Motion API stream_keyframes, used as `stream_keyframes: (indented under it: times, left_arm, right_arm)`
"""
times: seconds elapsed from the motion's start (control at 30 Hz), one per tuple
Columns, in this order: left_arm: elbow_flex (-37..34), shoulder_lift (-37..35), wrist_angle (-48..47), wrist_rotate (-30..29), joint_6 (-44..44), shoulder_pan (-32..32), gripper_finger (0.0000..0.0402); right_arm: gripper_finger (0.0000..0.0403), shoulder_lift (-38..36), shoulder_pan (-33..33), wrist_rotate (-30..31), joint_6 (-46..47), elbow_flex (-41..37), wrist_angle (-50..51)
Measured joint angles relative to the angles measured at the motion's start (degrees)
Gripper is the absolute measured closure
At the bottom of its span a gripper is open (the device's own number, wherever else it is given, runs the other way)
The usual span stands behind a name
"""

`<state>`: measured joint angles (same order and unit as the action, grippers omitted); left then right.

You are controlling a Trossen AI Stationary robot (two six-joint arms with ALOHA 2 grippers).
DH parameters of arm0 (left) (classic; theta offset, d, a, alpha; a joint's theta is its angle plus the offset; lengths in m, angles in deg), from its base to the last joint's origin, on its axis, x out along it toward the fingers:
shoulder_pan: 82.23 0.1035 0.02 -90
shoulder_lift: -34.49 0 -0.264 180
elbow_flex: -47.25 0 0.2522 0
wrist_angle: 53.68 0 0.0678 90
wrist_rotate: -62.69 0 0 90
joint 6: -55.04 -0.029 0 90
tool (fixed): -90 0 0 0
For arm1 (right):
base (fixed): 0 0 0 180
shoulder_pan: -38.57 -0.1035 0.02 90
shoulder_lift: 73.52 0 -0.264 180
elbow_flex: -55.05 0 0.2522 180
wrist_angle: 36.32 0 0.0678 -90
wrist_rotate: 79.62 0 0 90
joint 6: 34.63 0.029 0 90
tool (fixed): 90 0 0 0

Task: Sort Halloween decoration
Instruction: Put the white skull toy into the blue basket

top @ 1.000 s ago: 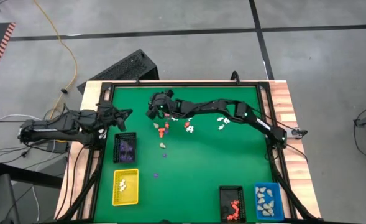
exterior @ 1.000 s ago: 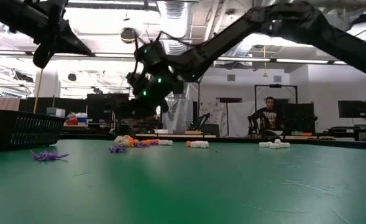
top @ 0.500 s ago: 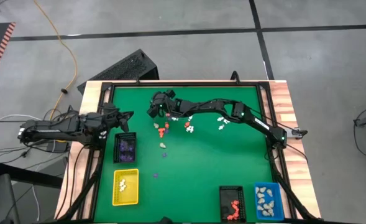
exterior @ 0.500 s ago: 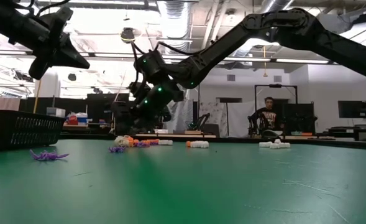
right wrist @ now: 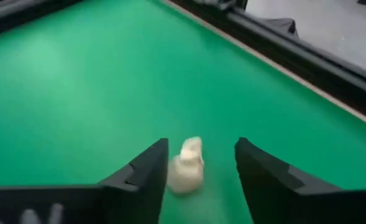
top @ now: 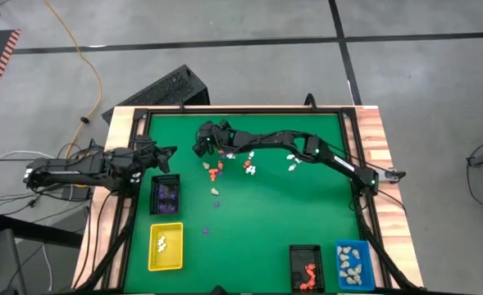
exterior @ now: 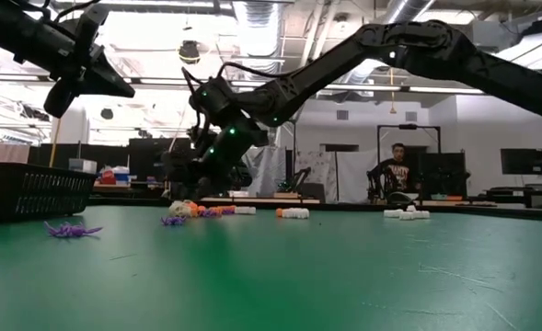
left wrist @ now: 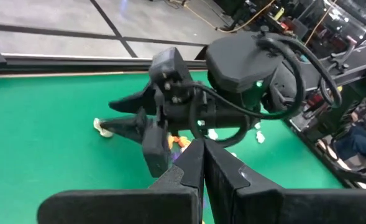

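Observation:
The Halloween decoration lies scattered on the green table: orange-red and cream figurines [top: 216, 170] left of the middle, white ones [top: 292, 160] farther right, and a purple one [top: 206, 231] nearer the front. My right gripper [top: 198, 149] reaches to the far left part of the table and hangs low over it, open. A cream figurine [right wrist: 186, 167] lies on the table between its two fingers, closer to one of them. My left gripper [top: 171, 151] is shut and empty, raised over the table's left edge, and shows shut in its own view [left wrist: 201, 168].
A black basket [top: 165, 195] with purple figurines and a yellow tray [top: 166, 246] stand along the left side. A black tray [top: 307, 268] with red figurines and a blue tray [top: 353, 264] stand at the near right. A black rail [top: 241, 111] frames the table.
My right gripper has sunk toward the table at the far left and rolled a little at the wrist.

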<state>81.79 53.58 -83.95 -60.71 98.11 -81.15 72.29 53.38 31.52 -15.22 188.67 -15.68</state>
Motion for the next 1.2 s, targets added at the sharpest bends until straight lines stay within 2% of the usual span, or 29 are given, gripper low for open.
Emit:
stream_keyframes:
  times: [0.1, 0.37, 0.77, 0.87, 1.07, 1.2]
  left_arm:
    - [0.0, 0.0, -0.3, 0.0, 0.7, 0.0, 0.0401]
    - [0.0, 0.0, -0.3, 0.1, 1.4, 0.0, 0.0401]
    - [0.0, 0.0, -0.5, 0.1, 1.4, 0.0, 0.0402]
    - [0.0, 0.0, -0.5, 0.1, 1.2, 0.0, 0.0401]
    - [0.0, 0.0, -0.9, 0.1, 0.9, 0.0, 0.0401]
    - [0.0, 0.0, -0.9, 1.4, -1.0, 0.0, 0.0401]
  right_arm:
    - [0.0242, 0.7, -0.1, -0.4, 1.2, 1.5, 4.0]
    - [0.0326, 1.3, -0.5, -1.0, 1.3, 1.7, 5.0]
    - [0.0389, -3.2, -3.3, -0.7, 2.0, 1.7, 16.7]
    - [0.0395, -4.5, -4.7, -0.6, 1.0, 1.7, 19.5]
    - [0.0374, -8.9, -8.6, 2.8, -3.4, 1.7, 26.0]
    - [0.0372, -12.4, -11.2, 2.5, -14.9, 0.9, 26.7]
